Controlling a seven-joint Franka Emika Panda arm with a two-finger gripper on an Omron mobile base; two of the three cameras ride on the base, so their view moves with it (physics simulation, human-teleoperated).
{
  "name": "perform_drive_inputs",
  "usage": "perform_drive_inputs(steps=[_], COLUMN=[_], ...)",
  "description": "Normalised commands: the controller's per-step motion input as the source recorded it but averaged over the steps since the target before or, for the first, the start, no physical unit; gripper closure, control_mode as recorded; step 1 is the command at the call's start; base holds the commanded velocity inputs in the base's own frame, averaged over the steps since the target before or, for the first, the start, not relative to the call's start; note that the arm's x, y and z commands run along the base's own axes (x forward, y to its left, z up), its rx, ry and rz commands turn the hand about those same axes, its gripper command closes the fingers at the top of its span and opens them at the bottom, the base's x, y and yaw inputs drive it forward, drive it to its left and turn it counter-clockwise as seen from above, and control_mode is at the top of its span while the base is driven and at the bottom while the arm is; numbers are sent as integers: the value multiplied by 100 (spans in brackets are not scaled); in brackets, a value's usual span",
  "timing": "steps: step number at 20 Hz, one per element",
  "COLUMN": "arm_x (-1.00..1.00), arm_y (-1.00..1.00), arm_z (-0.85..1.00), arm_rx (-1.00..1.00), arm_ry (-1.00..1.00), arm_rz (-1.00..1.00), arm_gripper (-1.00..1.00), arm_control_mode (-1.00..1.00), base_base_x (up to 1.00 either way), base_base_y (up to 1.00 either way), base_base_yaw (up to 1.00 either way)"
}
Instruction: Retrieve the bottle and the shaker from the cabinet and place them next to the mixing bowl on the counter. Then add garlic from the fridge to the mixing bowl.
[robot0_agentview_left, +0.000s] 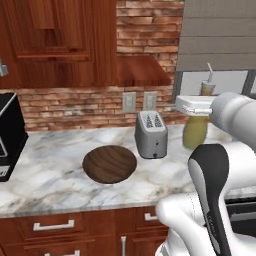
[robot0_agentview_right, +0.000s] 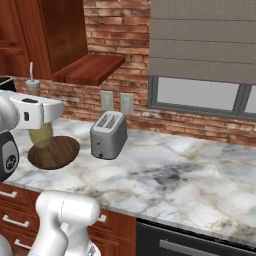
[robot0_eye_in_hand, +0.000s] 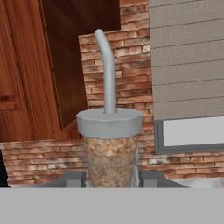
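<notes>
My gripper (robot0_eye_in_hand: 111, 179) is shut on the bottle (robot0_agentview_left: 195, 132), held upright in the air over the front of the counter (robot0_agentview_left: 50, 175). Its olive yellow-green rounded body (robot0_agentview_right: 42, 136) hangs below the hand. Above the fingers the hand view shows a brownish speckled upper part (robot0_eye_in_hand: 110, 157) with a grey lid and a pale bent spout. The dark brown mixing bowl (robot0_agentview_left: 110, 164) lies on the marble left of the toaster. The reddish-brown cabinet (robot0_agentview_left: 55, 45) hangs at the upper left. The shaker, garlic and fridge are out of view.
A silver toaster (robot0_agentview_left: 151, 134) stands behind and right of the bowl. A black appliance (robot0_agentview_left: 9, 135) sits at the counter's left end. Brick wall with outlets (robot0_agentview_left: 136, 101), and a window with a grey blind (robot0_agentview_right: 200, 95), lie behind. Bare marble (robot0_agentview_right: 175, 175) stretches to the right.
</notes>
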Motion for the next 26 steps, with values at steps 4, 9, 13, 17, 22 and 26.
perform_drive_inputs(steps=[4, 9, 13, 17, 22, 26], arm_x=[0, 0, 0, 0, 0, 0], arm_y=[0, 0, 0, 0, 0, 0], arm_z=[0, 0, 0, 0, 0, 0], arm_rx=[0, 0, 0, 0, 0, 0], arm_ry=[0, 0, 0, 0, 0, 0], arm_rz=[0, 0, 0, 0, 0, 0], arm_gripper=[100, 100, 100, 100, 100, 100], arm_control_mode=[100, 100, 100, 100, 100, 100], base_base_x=[6, 1, 14, 18, 24, 31], base_base_y=[30, 44, 40, 13, 15, 21], base_base_yaw=[-17, -14, -12, -5, -9, -10])
